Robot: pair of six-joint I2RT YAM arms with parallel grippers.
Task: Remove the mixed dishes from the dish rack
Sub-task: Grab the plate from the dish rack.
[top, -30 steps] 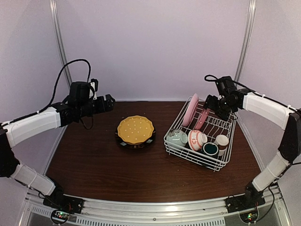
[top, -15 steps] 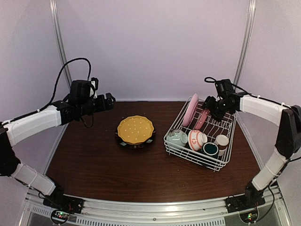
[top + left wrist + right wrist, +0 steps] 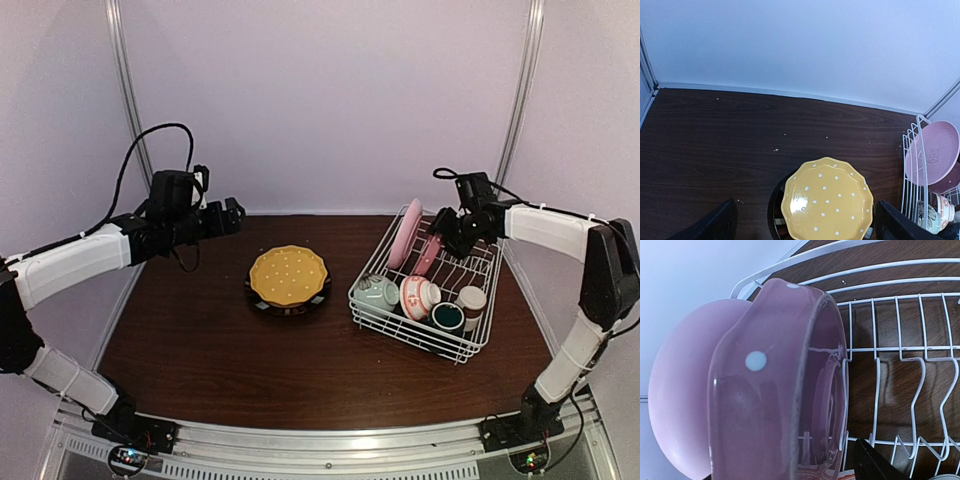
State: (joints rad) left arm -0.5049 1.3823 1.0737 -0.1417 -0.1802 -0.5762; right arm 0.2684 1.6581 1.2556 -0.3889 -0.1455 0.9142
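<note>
The white wire dish rack (image 3: 466,347) stands at the right of the table. Two pink plates stand upright in it: a larger one (image 3: 405,232) (image 3: 680,390) and a white-dotted one (image 3: 430,254) (image 3: 770,390). A pale green bowl (image 3: 375,292), a red-patterned bowl (image 3: 418,296) and two small cups (image 3: 448,316) (image 3: 471,298) also sit in it. My right gripper (image 3: 443,235) is open and straddles the dotted plate's top edge. One finger (image 3: 875,465) stands just off its back; the other is hidden. The yellow dotted plate (image 3: 288,274) (image 3: 827,200) lies on the black-rimmed plate (image 3: 287,303). My left gripper (image 3: 232,215) hovers open at the back left.
The brown table (image 3: 200,340) is closed in by pale walls and two upright metal posts (image 3: 125,90) (image 3: 520,90). The rack's upright prongs (image 3: 900,347) run close beside my right finger. A black cable (image 3: 150,140) loops above the left arm.
My right gripper has slid a little left and down over the dotted pink plate, and its jaws have narrowed. The left arm and all the dishes have stayed put.
</note>
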